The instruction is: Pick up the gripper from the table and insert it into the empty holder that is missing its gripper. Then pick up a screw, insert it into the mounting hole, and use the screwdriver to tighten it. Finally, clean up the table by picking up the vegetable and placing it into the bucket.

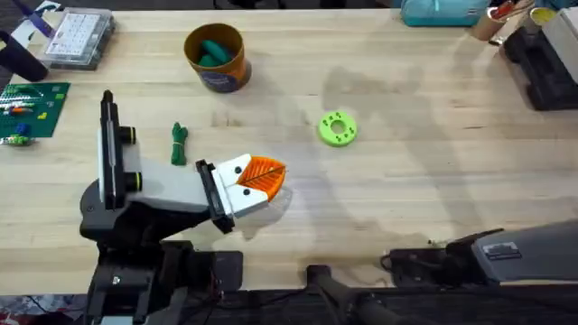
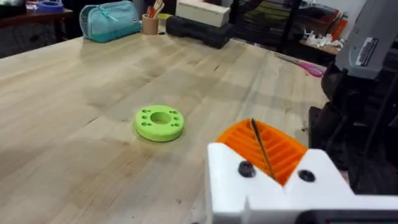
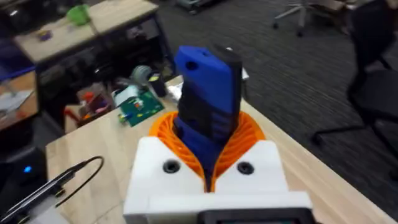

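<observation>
While the left tool [image 1: 262, 181] hovers low with its pads together and empty, the vegetable [image 1: 179, 143] lies just behind it, the bucket [image 1: 216, 56] beyond, and bare desk [image 1: 433, 171] stretches wide past the green disc [image 1: 338, 128]. Off the desk's edge, the right tool [image 3: 211, 155] clamps the screwdriver [image 3: 208, 93].

Blue screwdriver [image 3: 208, 102] upright, clamped between right fingers [image 3: 249, 134]

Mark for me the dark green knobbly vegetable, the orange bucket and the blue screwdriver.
Small dark green knobbly vegetable [image 1: 179, 144]: overhead view, middle of the pod.
Round orange-yellow bucket [image 1: 225, 74]: overhead view, outer side wall by the blue band.
Bright blue fat screwdriver [image 3: 208, 93]: right wrist view, blue body above the orange pads.
</observation>
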`<act>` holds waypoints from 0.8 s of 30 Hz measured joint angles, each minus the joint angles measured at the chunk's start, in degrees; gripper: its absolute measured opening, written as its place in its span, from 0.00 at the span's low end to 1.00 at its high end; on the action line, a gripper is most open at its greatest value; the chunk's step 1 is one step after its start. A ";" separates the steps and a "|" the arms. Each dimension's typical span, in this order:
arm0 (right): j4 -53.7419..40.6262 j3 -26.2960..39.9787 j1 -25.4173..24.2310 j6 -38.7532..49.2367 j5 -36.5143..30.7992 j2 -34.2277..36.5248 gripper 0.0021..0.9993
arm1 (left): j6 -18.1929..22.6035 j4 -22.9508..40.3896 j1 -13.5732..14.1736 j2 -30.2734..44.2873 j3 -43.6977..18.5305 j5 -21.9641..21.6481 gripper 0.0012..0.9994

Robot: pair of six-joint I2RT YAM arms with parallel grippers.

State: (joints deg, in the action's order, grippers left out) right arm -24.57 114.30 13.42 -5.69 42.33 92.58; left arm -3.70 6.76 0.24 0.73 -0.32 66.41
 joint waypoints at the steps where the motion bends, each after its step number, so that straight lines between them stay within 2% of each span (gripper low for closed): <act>1: 0.31 0.00 1.52 0.66 0.36 0.00 0.03 | 0.00 0.00 -0.01 0.00 0.00 0.00 0.00; 10: 6.76 -1.84 10.62 3.78 2.82 -0.41 0.03 | 0.00 0.02 0.01 0.01 0.00 0.02 0.00; 17: 12.79 -8.35 12.10 4.19 5.54 -0.81 0.03 | 0.00 0.02 0.01 0.00 0.00 0.03 0.00; 24: 24.52 -15.48 12.45 1.23 6.14 -0.80 0.03 | -0.01 0.02 0.01 0.00 0.00 0.02 0.00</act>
State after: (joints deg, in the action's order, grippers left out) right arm -0.05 98.82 25.87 -4.46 48.48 91.78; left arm -3.72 6.79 0.25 0.73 -0.32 66.43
